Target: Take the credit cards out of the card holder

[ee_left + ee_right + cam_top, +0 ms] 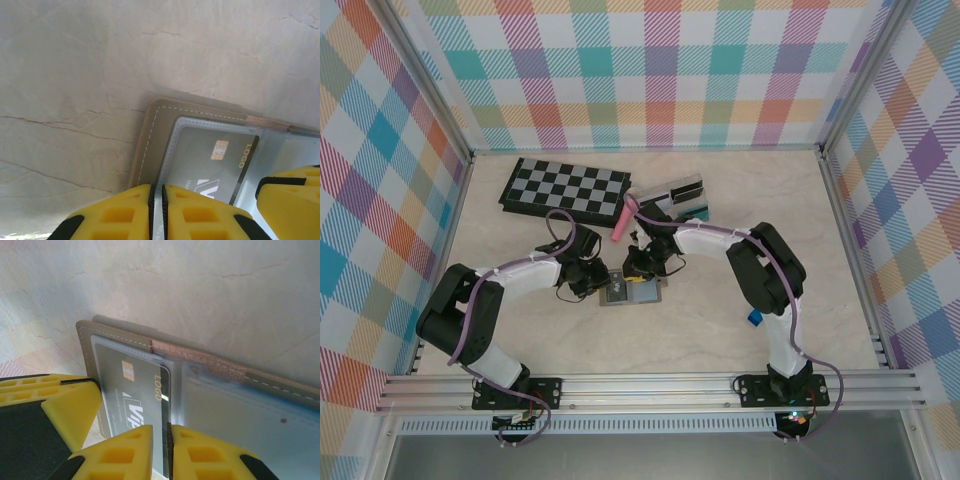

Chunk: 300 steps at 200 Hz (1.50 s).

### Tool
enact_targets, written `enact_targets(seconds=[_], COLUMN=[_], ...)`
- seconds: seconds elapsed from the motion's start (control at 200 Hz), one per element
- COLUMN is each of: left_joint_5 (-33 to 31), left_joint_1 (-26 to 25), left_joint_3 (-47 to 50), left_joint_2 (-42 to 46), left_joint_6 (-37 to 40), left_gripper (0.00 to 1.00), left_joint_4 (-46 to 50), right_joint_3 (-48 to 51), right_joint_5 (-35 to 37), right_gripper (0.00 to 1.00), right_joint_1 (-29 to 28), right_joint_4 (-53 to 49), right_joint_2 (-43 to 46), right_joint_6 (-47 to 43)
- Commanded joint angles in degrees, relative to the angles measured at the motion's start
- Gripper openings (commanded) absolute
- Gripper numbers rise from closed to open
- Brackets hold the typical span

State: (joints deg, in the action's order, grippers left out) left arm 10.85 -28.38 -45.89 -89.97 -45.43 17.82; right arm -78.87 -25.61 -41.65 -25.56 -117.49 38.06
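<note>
At the near edge of the table (700,345): both arm bases, with both arms folded inward to one spot.

Mid-table: card holder (642,295) lying open and flat, both claws on it.
- Left gripper (157,196): fingers closed to a hairline on the left border of the clear pocket. It's resting on the card holder, not clamping it.
- Right gripper (160,434): fingers closed to a thin slit over the long edge of the black card (132,390). The card sits mostly inside the pocket, chip and logo showing. Looks like it has the card. Can't tell if pocket film is pinched too.

Step in hand, my read: draw the black card out.
- Left pins the holder flat to the table.
- Right pulls in the card's own plane toward the pocket opening, low and slow, no twist.
- If the holder lifts with the card, film is probably caught, so regrip on card only.

Toward the far edge: checkerboard (565,188) and clear box (682,190), well apart from the work.
</note>
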Motion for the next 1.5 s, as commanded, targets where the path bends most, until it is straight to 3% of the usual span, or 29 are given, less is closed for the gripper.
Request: enact_targets(seconds=[0.0, 1.05, 1.495], left_joint_5=[-1.4, -1.0, -1.9], left_joint_1=[-0.4, -0.4, -0.4], left_joint_3=[1.1, 3.5, 3.3], left_joint_2=[-0.1, -0.1, 0.8], left_joint_6=[0.2, 0.0, 0.2], left_gripper=[0.14, 0.05, 0.03], left_joint_4=[1.0, 0.0, 1.4], right_joint_3=[-1.6, -1.5, -0.2], right_joint_5=[-1.0, -5.7, -3.6], right_gripper=[0.17, 0.15, 0.07], right_joint_1=[-0.3, -0.2, -0.2], right_joint_4=[-1.3, 1.2, 0.6], right_joint_2=[-1.4, -3.8, -1.6], right_joint_6=[-1.1, -0.2, -0.6])
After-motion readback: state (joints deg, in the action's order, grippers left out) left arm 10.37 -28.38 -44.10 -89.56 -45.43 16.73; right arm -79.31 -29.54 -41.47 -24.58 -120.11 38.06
